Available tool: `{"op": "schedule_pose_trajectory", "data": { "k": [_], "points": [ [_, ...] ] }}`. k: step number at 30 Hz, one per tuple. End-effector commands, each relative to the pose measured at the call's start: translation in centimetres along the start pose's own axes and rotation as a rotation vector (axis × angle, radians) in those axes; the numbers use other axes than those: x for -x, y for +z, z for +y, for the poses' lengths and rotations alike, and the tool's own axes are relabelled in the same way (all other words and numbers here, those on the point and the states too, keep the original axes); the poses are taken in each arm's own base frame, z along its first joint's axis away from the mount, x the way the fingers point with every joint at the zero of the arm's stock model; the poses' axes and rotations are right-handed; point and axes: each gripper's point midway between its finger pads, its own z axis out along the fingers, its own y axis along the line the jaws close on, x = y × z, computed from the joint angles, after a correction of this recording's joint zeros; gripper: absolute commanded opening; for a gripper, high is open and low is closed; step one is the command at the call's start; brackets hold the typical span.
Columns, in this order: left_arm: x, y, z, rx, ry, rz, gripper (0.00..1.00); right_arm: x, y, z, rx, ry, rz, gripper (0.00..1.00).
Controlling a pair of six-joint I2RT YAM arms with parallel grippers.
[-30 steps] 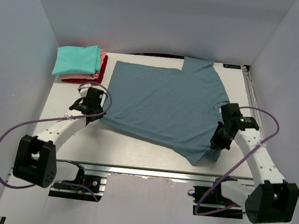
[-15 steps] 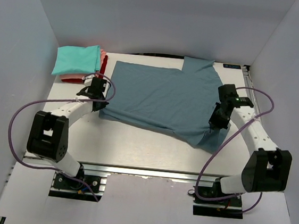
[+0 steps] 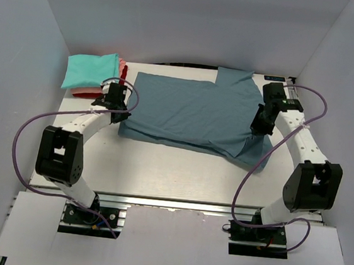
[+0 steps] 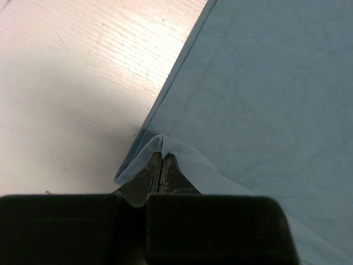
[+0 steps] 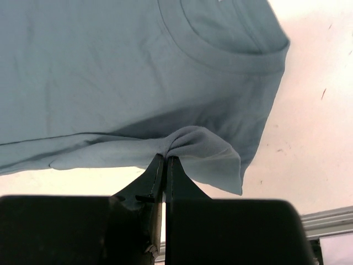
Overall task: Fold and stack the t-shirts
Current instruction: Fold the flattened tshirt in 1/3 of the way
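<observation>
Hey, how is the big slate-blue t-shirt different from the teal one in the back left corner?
The large slate-blue cloth t-shirt lies spread out mid-table; the teal cloth t-shirt is folded small. The slate-blue one rests on the table; the teal one tops a pink and red pile. The left end effector and right end effector pinch the slate-blue shirt's near edge; nothing touches the teal one. Both are plain soft tees.

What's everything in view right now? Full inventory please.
slate-blue t-shirt: 1, slate blue, spread mid-table, pinched at both sides
folded t-shirts: 3, teal over salmon-pink over red, stacked at the far left corner
table: 1, white, under everything
cables: 2, purple, one looped at each arm
left gripper: 1, black, shut on the shirt's left edge
right gripper: 1, black, shut on the shirt's right side
</observation>
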Motion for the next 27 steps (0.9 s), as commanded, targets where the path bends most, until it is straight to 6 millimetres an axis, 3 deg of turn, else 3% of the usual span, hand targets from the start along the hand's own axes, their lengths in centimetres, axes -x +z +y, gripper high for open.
{"op": "schedule_pose_trajectory", "data": {
  "k": [1,11,27],
  "points": [
    [2.0,-0.9,-0.7,-0.025,-0.002,-0.035,0.0,2.0,-1.0,-0.4,-0.021,-0.025,-0.044,0.0],
    [2.2,-0.1,-0.8,-0.017,0.003,-0.025,0.0,4.1,-0.1,-0.3,-0.033,-0.044,-0.08,0.0],
    [2.5,1.4,-1.3,-0.024,0.002,-0.019,0.0,8.3,1.8,3.1,0.049,-0.063,-0.111,0.0]
  ]
}}
